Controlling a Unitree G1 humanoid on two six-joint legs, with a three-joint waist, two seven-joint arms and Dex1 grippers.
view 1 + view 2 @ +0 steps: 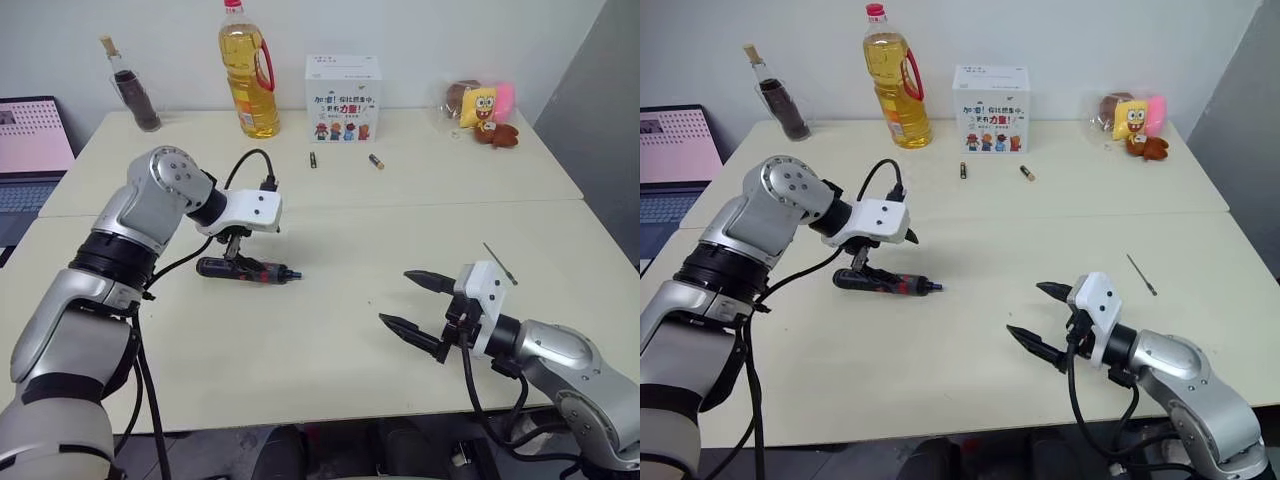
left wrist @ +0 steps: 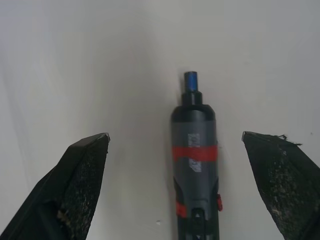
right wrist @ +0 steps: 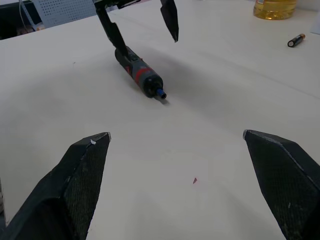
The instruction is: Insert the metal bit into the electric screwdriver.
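On the cream desk point(image 1: 970, 380), left of centre, the electric screwdriver point(image 1: 887, 284) is lying flat, its tip pointing toward the right side. I am seeing my left hand point(image 1: 242, 250) hanging directly over its middle, pointing steeply down, fingers spread wide with the tool's body between them; in the left wrist view the screwdriver sits between the two fingertips point(image 2: 85, 165) without touching either. I cannot tell from the head views whether one finger is brushing the tool.

My right hand point(image 1: 1038, 312) is hovering low over the near right part of the desk, pointing roughly level toward the screwdriver, fingers spread and gripping nothing.

The metal bit point(image 1: 1141, 273) is lying on the desk near the right edge, beyond the right hand and well apart from the screwdriver.

Toward the far side, two batteries point(image 1: 963, 170) are lying near a white box point(image 1: 990, 96). An oil bottle point(image 1: 895, 80), a dark-filled glass bottle point(image 1: 780, 100), plush toys point(image 1: 1132, 120) and a laptop point(image 1: 675, 160) are sitting along the back and left.
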